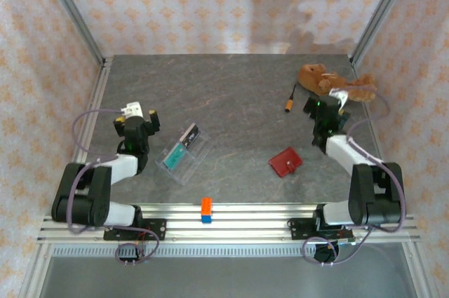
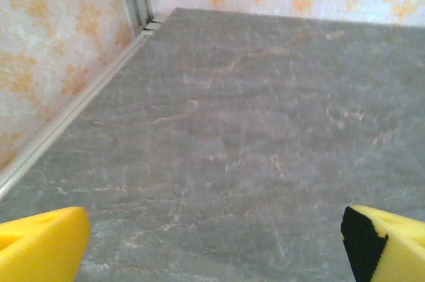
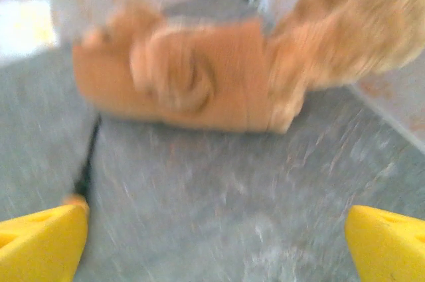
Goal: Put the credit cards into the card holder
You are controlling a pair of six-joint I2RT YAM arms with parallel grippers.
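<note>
The red card holder [image 1: 285,162] lies folded on the grey table, right of centre. Credit cards, one teal-green [image 1: 174,157] and one dark [image 1: 189,134], lie in a clear plastic tray [image 1: 198,154] left of centre. My left gripper [image 1: 138,117] stands open to the left of the tray, apart from it; its yellow fingertips [image 2: 41,245] frame bare table. My right gripper [image 1: 324,106] is open at the far right, well behind the card holder, with nothing between its yellow fingertips [image 3: 388,242].
A brown plush toy [image 1: 335,82] lies at the back right, just beyond my right gripper, and looms blurred [image 3: 219,63] in the right wrist view. A small orange-handled tool [image 1: 290,99] lies left of it. An orange and blue block [image 1: 207,210] sits at the front rail.
</note>
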